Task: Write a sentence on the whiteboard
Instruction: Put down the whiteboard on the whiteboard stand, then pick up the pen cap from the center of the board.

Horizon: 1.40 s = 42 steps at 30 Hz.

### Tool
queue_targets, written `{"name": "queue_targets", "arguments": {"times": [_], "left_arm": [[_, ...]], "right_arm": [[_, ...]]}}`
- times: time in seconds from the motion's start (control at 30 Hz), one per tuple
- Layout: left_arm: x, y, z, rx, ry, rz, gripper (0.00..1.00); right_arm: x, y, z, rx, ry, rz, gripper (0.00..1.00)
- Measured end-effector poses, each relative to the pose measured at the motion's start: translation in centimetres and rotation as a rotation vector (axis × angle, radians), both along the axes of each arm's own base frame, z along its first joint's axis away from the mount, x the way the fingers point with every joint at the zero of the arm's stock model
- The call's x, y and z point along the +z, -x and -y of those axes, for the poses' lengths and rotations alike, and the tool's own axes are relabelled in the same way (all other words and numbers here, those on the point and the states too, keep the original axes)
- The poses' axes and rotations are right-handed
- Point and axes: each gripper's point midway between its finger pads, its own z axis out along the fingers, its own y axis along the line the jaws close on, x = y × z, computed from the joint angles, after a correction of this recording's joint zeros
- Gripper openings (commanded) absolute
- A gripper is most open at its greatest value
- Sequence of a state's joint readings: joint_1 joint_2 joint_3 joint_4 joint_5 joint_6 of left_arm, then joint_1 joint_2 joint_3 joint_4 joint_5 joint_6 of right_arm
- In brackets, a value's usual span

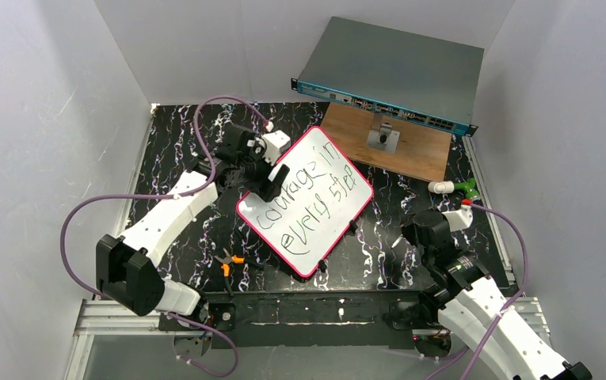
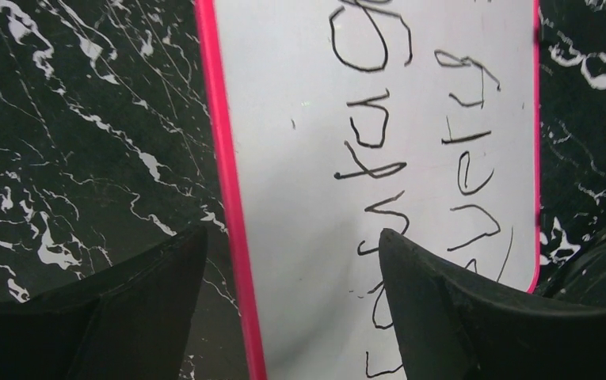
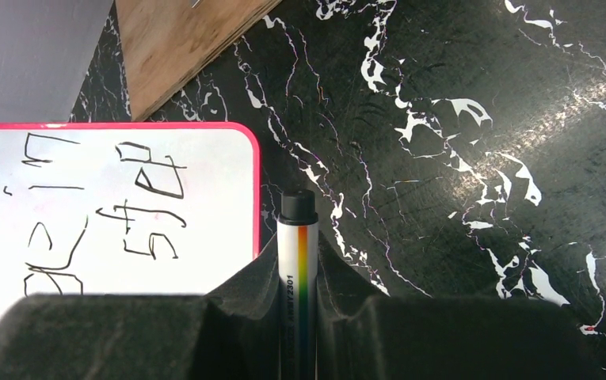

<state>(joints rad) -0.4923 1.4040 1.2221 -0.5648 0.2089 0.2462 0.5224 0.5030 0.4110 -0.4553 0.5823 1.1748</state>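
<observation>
Black, white-veined marble makes up the tabletop (image 1: 169,158), which is walled by pale grey panels. The left arm (image 1: 165,218) reaches from the near-left corner toward the middle, its wrist bent down over the far-left side of the whiteboard (image 1: 339,210). The left jaws stand wide apart and released. One finger (image 2: 141,301) is over bare tabletop and the other (image 2: 442,309) is above the white surface, with the pink-red frame running between them. Whether either finger touches cannot be told. The right arm (image 1: 489,309) rises folded from the near-right corner. The right jaws are clenched on a marker (image 3: 298,229), whose black end pokes out past the fingers just beside the board's right-hand corner.

A grey-teal network switch box (image 1: 398,67) sits tilted at the far-right corner, its port side facing the arms. Its front edge lies over a wooden board (image 1: 418,150) at the far edge, and a small metal bracket (image 1: 383,139) stands on that board. The whiteboard lies flat in the middle of the tabletop, turned diagonally, with one corner close to the near edge. Orange-handled pliers (image 1: 226,260) lie by the near edge, left of that corner. A small green-and-white item (image 1: 458,187) rests by the right edge.

The sentence (image 1: 303,198) reads "courage in every step" in black, in two slanted lines. The marker's white barrel carries a rainbow stripe and small print that is too fine to read.
</observation>
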Motion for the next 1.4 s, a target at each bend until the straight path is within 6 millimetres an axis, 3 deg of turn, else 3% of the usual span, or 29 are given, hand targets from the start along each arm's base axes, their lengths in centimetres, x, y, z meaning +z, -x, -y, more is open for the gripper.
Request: {"name": "queue_targets", "arguments": {"times": [0.23,0.47,0.6,0.77,0.9,1.17,1.27,1.4], "left_arm": [[4.0,-1.6,-0.7,0.140,0.123,0.043,0.85],[9.3,0.2,-2.2,0.287,0.259,0.112,0.81],[12.0,1.9,-5.2,0.441,0.312,0.159,0.73],[12.7,3.8,-8.8,0.661,0.335,0.165,0.66],[10.4,5.6,-11.3,0.848,0.336,0.109,0.63],[1.9,8.8,-15.0,1.187,0.265,-0.124,0.54],[0.2,9.1,-15.8,1.273,0.259,-0.188,0.52],[-2.9,8.8,-15.9,1.361,0.260,-0.303,0.49]], "right_arm": [[-0.1,-0.1,0.1,-0.004,0.006,-0.001,0.01],[-0.2,-0.4,-0.1,0.005,0.029,-0.015,0.01],[0.9,-1.1,-0.5,0.006,0.008,0.026,0.01],[2.7,-2.0,-0.8,-0.023,-0.059,0.103,0.01],[4.3,-2.8,-1.0,-0.051,-0.115,0.167,0.01],[7.9,-5.1,-1.9,-0.080,-0.183,0.249,0.01],[8.8,-6.1,-2.6,-0.079,-0.196,0.260,0.01],[8.4,-6.7,-3.2,-0.070,-0.190,0.237,0.01]]}}
